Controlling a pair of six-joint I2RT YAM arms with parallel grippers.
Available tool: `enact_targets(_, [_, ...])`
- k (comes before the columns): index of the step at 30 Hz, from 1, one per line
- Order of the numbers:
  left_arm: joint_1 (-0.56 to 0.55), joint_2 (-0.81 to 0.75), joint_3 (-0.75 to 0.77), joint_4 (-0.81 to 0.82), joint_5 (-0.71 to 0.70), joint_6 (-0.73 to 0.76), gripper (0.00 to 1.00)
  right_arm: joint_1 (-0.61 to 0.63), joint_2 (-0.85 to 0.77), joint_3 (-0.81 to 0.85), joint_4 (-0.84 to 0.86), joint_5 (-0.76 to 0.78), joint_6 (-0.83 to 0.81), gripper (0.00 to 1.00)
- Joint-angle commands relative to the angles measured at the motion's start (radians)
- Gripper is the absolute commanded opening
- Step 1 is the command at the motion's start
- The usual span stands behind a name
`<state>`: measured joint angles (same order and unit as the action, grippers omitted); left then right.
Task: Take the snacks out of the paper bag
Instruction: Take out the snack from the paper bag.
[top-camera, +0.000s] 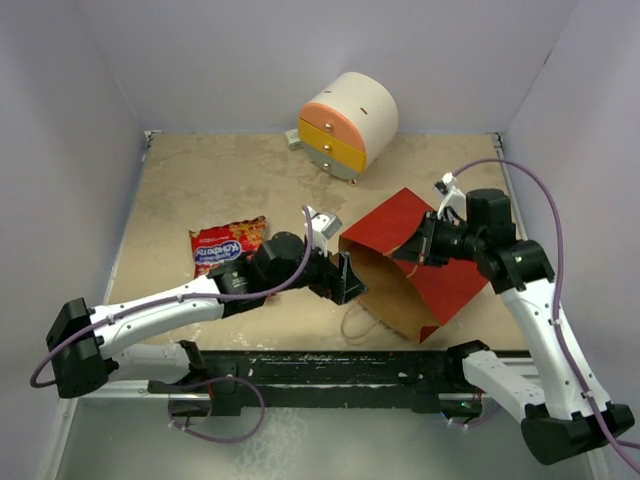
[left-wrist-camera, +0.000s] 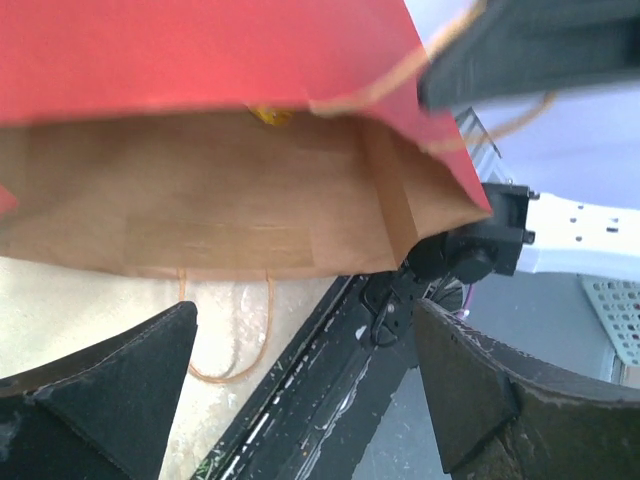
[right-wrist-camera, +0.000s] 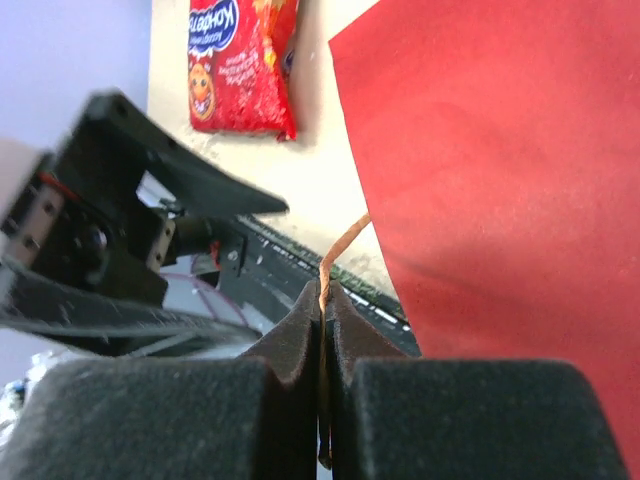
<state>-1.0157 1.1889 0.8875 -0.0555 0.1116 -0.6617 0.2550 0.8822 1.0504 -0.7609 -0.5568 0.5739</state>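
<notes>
Bag at 3 o'clock, mouth facing 8, right tool pinched shut on its handle holding it open; left tool, jaws wide at the mouth, should go in low along the kraft floor for the yellow packet; crisp packet already out at 9 o'clock.

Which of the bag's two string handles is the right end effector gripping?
The handle on the paper bag's upper red side, pinched in the shut right end effector. The other handle lies slack on the table at the bag's mouth.
</notes>
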Motion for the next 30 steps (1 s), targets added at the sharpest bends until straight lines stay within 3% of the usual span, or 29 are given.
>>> enact_targets(1, [-0.101, -0.008, -0.027, 0.111, -0.117, 0.037, 0.89, 0.0, 0.051, 0.155, -0.108, 0.116, -0.119, 0.0])
enact_targets(4, [-0.219, 0.037, -0.112, 0.298, -0.259, 0.104, 0.86, 0.0, 0.043, 0.183, -0.085, 0.152, -0.105, 0.0])
enact_targets(7, [-0.242, 0.149, -0.163, 0.512, -0.307, 0.029, 0.73, 0.0, 0.032, 0.197, -0.05, 0.148, -0.078, 0.0])
enact_targets(9, [-0.242, 0.257, -0.152, 0.639, -0.319, -0.016, 0.61, 0.0, 0.031, 0.207, -0.031, 0.14, -0.063, 0.0])
enact_targets(15, [-0.238, 0.571, -0.028, 0.81, -0.381, -0.081, 0.44, 0.0, 0.031, 0.199, 0.032, 0.116, -0.032, 0.0])
enact_targets(22, [-0.238, 0.787, 0.148, 0.819, -0.444, -0.205, 0.43, 0.0, 0.044, 0.25, 0.001, 0.129, -0.049, 0.0])
enact_targets(30, [-0.211, 0.938, 0.31, 0.677, -0.48, -0.432, 0.48, 0.0, 0.056, 0.306, -0.039, 0.131, -0.069, 0.0])
